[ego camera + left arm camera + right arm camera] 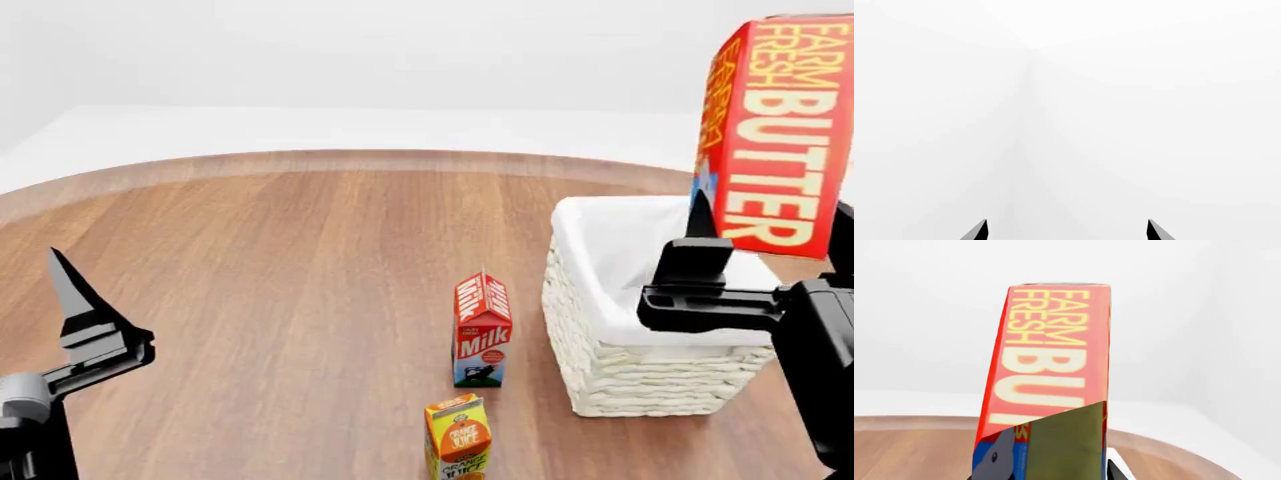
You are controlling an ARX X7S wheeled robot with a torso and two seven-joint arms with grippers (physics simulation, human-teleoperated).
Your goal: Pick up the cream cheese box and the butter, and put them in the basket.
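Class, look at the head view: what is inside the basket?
Only white cloth lining shows inside the basket. The right gripper and the butter it holds cover the far right part.

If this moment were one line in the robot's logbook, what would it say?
right pincer: holds butter raised above basket | left pincer: open, holding nothing | cream cheese box: not visible | milk carton, juice carton: standing on table

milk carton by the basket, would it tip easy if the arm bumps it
Probably yes. The milk carton stands upright, tall on a narrow base, so a bump near its top would likely topple it. It looks like stiff, flat-sided card, so it should slide or fall on the table, not roll.
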